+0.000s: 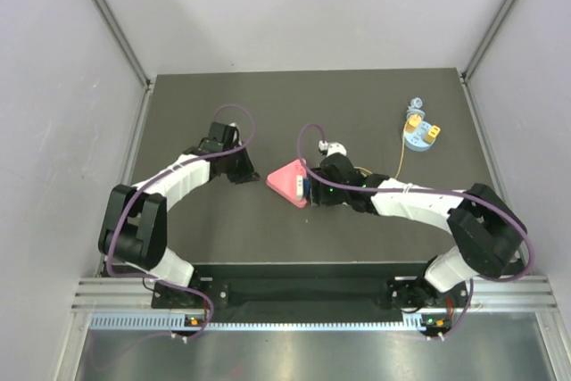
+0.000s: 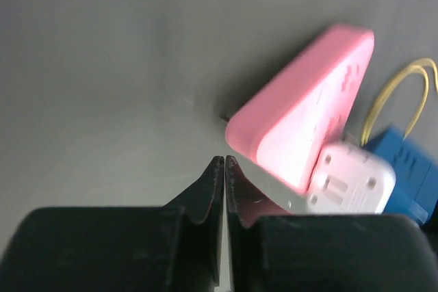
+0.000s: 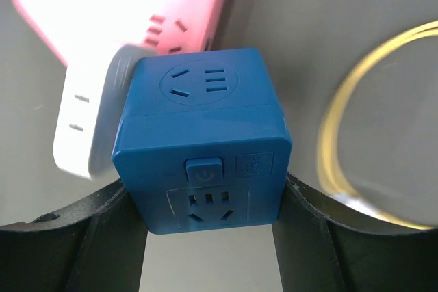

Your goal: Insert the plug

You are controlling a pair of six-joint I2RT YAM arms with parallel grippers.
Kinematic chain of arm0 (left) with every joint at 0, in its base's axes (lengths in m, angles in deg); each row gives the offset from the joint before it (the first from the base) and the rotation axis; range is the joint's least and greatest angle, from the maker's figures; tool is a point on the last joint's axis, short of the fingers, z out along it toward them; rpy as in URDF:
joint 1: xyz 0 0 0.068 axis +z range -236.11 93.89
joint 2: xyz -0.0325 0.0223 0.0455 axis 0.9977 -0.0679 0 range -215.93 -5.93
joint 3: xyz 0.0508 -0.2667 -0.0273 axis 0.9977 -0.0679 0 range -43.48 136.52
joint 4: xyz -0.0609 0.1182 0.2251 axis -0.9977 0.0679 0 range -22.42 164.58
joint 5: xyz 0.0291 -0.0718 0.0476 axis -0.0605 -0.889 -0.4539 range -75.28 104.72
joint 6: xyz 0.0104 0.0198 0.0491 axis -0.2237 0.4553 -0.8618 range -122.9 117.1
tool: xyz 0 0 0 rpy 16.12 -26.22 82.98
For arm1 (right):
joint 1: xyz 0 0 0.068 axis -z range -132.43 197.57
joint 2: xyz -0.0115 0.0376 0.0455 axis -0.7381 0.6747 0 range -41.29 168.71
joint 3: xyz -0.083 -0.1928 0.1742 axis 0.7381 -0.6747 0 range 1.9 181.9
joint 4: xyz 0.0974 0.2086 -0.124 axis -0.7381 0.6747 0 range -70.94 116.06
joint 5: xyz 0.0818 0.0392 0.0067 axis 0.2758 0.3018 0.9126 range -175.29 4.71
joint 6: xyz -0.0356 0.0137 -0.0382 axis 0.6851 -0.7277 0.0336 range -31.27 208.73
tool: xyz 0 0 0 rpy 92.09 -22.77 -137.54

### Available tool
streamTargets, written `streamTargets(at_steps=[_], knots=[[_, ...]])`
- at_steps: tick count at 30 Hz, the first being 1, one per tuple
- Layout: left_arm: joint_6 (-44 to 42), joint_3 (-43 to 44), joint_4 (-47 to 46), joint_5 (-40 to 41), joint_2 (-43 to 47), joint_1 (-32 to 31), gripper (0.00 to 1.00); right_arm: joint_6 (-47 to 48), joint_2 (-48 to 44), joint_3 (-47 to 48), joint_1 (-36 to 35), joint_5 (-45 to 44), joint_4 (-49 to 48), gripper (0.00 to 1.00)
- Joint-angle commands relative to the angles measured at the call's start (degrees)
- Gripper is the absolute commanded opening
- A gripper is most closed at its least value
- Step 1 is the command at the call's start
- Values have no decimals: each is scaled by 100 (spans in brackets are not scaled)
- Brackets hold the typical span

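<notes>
Two small yellow blocks sit on a blue round base [image 1: 420, 139] at the back right. The thin yellow cable [image 1: 401, 160] seems to lead from the left one, the plug [image 1: 413, 120]. The cable loops also show in the left wrist view [image 2: 397, 90] and the right wrist view [image 3: 335, 135]. My right gripper [image 1: 310, 190] [image 3: 207, 186] is shut on a blue cube socket [image 3: 198, 121], which rests against a white adapter [image 3: 85, 124] on a pink triangular power strip [image 1: 287, 179] [image 3: 137, 5]. My left gripper [image 1: 252, 176] [image 2: 225, 159] is shut and empty, its tips just beside the strip's corner [image 2: 301, 100].
The white adapter [image 2: 349, 182] and the blue cube [image 2: 405, 169] sit at the strip's right end in the left wrist view. A small white and grey camera sits on my right wrist. Grey walls enclose the dark table [image 1: 268, 104] on three sides.
</notes>
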Motion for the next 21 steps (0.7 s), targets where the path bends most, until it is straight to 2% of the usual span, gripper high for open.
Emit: streamTargets(at_steps=[1, 3, 7, 14, 17, 21], knots=[[-108, 194, 139, 619, 376, 138, 9, -733, -24, 32, -466, -78, -414, 0], [-73, 203, 34, 541, 297, 156, 9, -786, -50, 128, -634, -113, -257, 0], [32, 326, -37, 92, -115, 156, 0, -760, -278, 243, -625, -306, 524, 0], [-117, 913, -195, -135, -924, 147, 0, 636, -981, 575, 190, -201, 1456, 0], [-91, 1291, -353, -539, -1354, 121, 0, 1278, -903, 972, 542, -140, 1984, 0], [40, 1679, -652, -673, -1706, 16, 0, 1946, -605, 1640, 1000, 377, 2362, 0]])
